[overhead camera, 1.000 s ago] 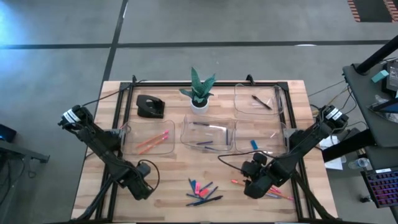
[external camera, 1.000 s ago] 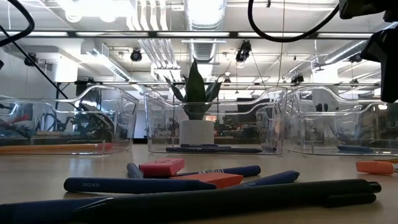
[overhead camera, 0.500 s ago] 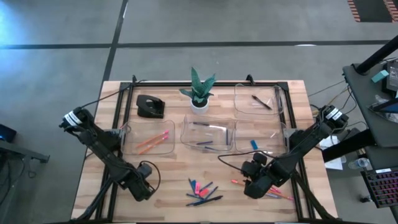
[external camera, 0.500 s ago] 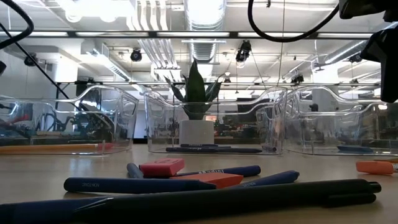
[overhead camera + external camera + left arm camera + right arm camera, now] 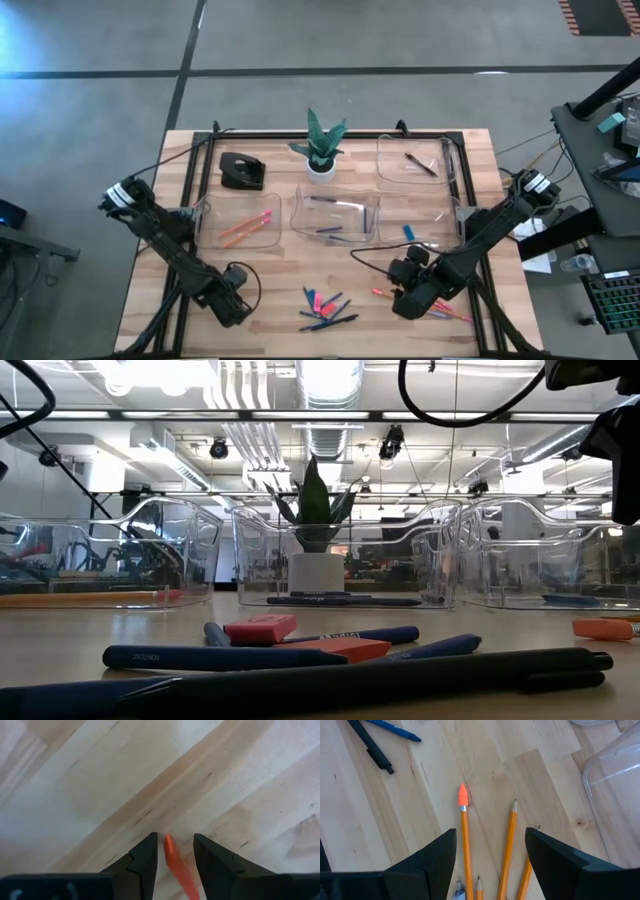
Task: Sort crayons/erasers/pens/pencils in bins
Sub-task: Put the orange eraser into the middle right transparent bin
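On the table, a plant pot stands behind the bins.

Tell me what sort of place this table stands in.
Probably a robotics lab or workshop: exposed ceiling ducts and track lights overhead, a bare concrete floor around the wooden table, and another equipment bench beside it.

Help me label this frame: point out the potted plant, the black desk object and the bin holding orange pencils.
potted plant (image 5: 321,166): high view, white pot.
black desk object (image 5: 241,171): high view, its middle.
bin holding orange pencils (image 5: 212,240): high view, bare floor near its corner.
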